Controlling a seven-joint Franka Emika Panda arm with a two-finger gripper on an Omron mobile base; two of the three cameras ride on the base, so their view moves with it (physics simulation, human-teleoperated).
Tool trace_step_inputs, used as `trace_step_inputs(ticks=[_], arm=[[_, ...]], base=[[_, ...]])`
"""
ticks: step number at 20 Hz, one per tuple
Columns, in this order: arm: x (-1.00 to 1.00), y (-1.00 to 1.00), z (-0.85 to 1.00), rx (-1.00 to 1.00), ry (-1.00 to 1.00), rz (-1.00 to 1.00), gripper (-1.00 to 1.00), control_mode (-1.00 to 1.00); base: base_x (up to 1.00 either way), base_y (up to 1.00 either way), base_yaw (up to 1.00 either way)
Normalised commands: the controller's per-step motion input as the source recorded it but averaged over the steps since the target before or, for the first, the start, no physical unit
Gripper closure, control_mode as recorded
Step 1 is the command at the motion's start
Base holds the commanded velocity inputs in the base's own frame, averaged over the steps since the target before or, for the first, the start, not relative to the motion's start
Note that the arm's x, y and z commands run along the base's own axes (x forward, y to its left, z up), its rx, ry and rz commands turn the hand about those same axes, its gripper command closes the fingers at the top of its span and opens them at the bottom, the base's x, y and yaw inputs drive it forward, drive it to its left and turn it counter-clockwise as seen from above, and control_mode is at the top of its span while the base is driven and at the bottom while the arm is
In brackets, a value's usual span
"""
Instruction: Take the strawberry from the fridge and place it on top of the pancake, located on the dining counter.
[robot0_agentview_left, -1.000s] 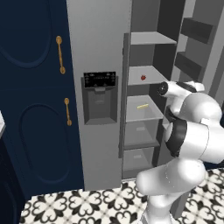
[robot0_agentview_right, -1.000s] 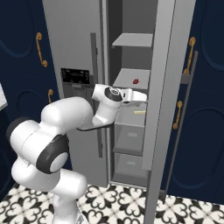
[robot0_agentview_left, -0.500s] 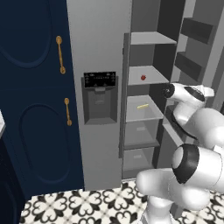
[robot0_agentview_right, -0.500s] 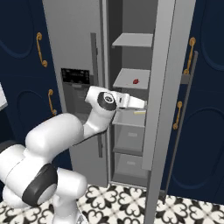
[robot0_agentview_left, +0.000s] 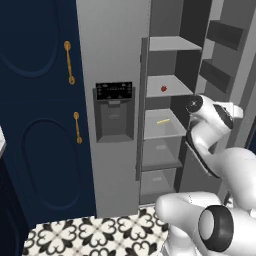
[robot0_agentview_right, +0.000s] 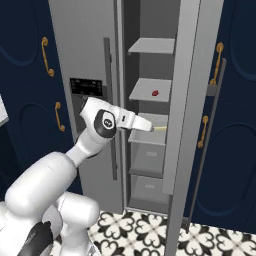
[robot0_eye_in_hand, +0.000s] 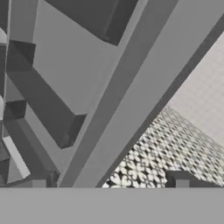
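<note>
Swinging right since a moment ago, my white arm's jaws stay released, empty, beside the tall light-grey fridge; I should reach higher toward the tiny red strawberry on shelf 2.

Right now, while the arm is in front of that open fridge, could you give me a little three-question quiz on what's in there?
1. True or false: the strawberry lies on a higher shelf of the fridge than the pale yellow stick.
2. What stands to the left of the fridge in the left base view? A) a sink B) navy cabinets with gold handles C) a window
3. Fill in: the floor has a black-and-white ____ pattern.

Key: 1 true; 2 B; 3 floral tile.
</note>
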Motion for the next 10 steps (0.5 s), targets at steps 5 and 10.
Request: trace_step_inputs(ticks=[5,10], arm=[[-0.30,0.55,0.00,0.17,-0.03,0.04,-1.00,-1.00],[-0.36,0.51,0.00,0.16,-0.07,0.12,-1.00,-1.00]], base=[[0.00,0.00,0.00],[0.00,0.00,0.00]])
